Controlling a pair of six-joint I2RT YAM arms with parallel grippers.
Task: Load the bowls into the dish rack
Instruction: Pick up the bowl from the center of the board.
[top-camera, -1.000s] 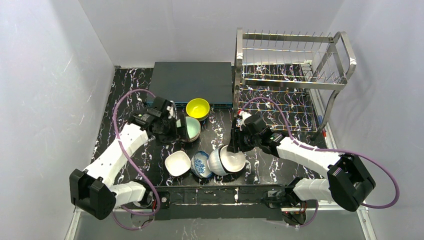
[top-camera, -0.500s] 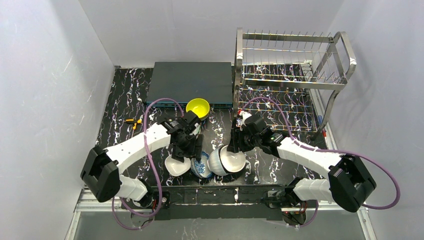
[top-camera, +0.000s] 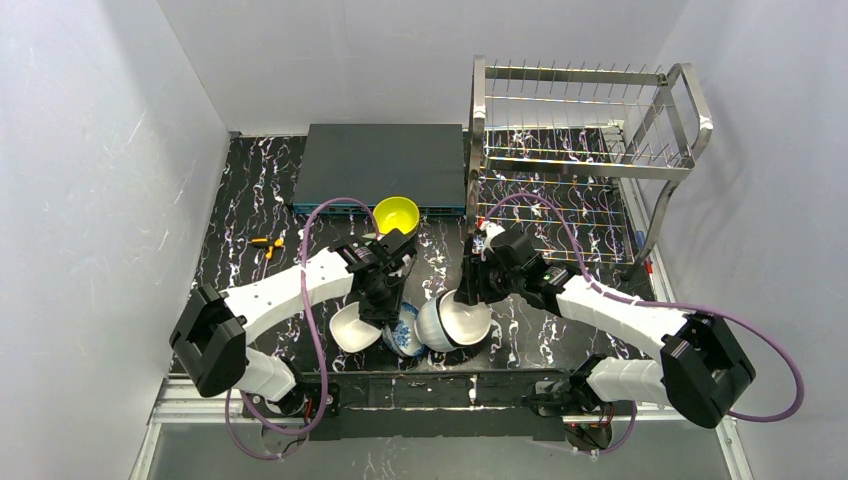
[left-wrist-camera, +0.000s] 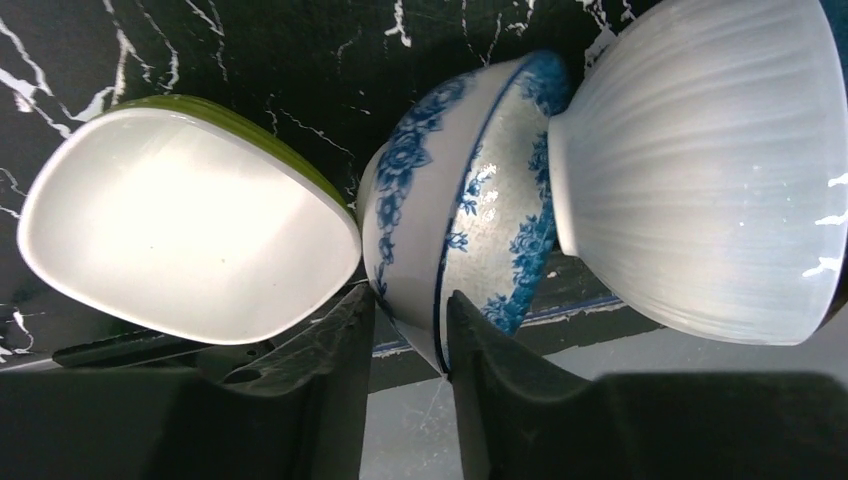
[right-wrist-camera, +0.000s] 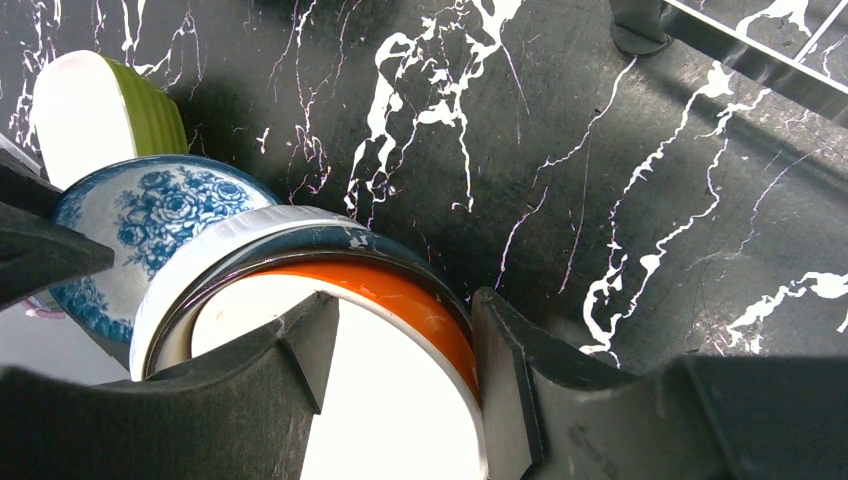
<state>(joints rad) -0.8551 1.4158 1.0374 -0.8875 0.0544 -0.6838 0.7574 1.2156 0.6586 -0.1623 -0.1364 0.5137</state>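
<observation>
no bowls racked yet, both arms at the pile

the dish rack (top-camera: 583, 168), at two o'clock on the tabletop (top-camera: 250, 190), holds no bowl, so all the loading seems left to do. the bowls (top-camera: 400, 325) cluster at six o'clock, with a yellow bowl (top-camera: 396, 214) just beyond them at twelve. the left pincer (left-wrist-camera: 408, 305) straddles the rim of the blue-flowered bowl (left-wrist-camera: 455, 200); whether it already pinches i cannot tell. the right pincer (right-wrist-camera: 405, 300) stands open around the rim of the orange bowl (right-wrist-camera: 380, 283), nested in a white ribbed bowl (left-wrist-camera: 700, 170). only the right wrist view shows that orange; only the overhead view shows the rack whole.
</observation>
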